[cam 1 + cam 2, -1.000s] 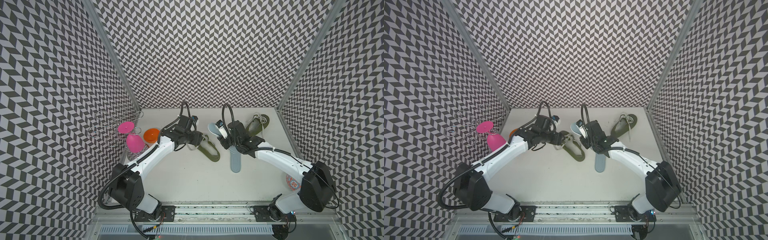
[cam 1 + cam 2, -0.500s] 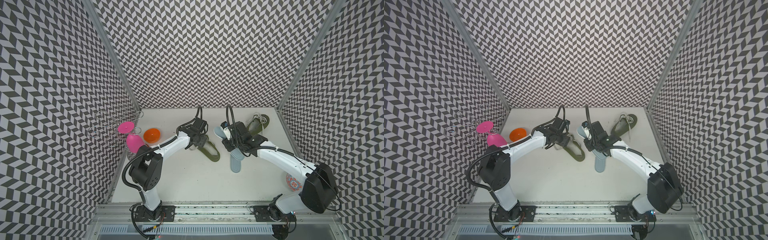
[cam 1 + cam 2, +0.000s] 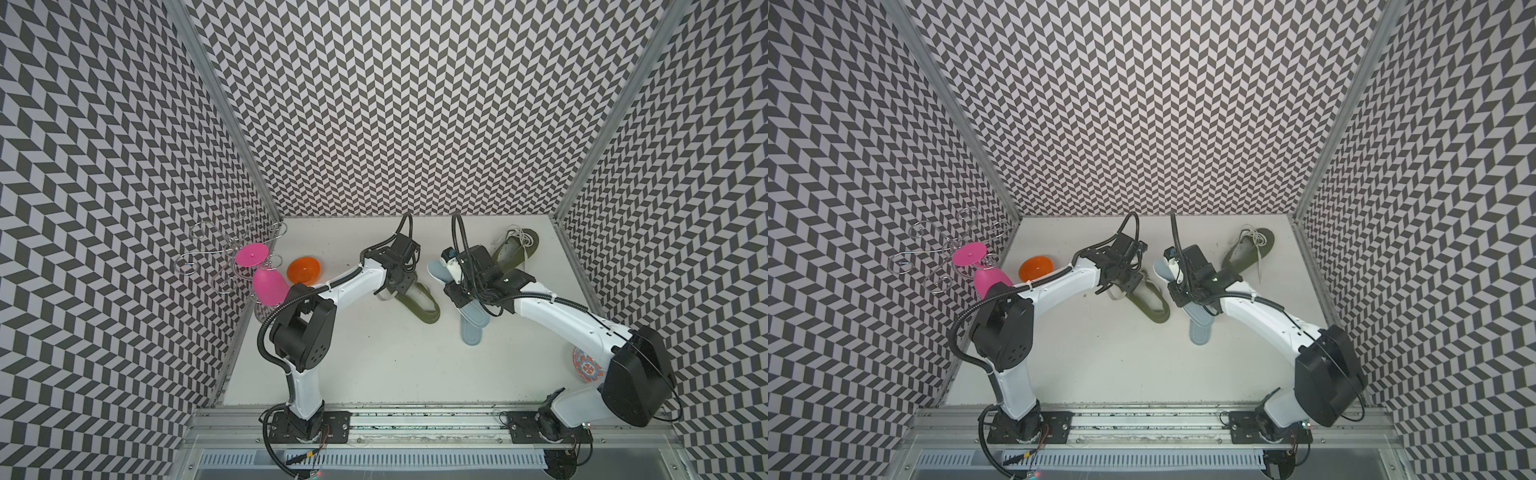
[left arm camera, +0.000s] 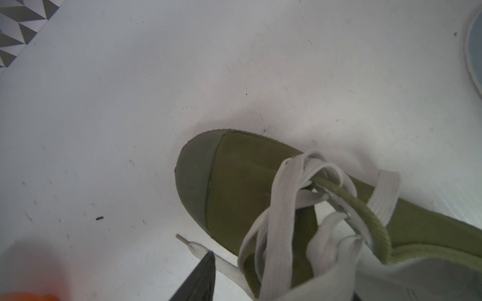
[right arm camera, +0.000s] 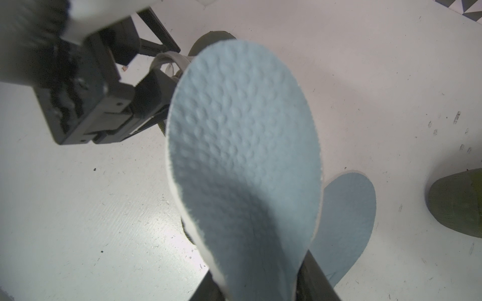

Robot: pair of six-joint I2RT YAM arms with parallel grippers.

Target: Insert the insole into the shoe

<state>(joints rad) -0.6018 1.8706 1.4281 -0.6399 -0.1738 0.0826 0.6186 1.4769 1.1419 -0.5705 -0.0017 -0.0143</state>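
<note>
The left arm [image 3: 353, 282] had refolded, elbow swung inward. The left gripper [image 3: 392, 289] sat at the laced end of the shoe [image 3: 422, 305] near the table's [image 3: 374, 365] middle, its grip unreadable. The right gripper [image 5: 260, 284] clamped the insole [image 5: 242, 146] just beside the shoe. The insole should go in toe-first and shallow, with the throat spread.

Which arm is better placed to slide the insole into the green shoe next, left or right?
Right. The right end effector grips the light blue insole, raised beside the olive shoe. The left end effector is at that shoe's laces with no insole, likely better for steadying it.
</note>
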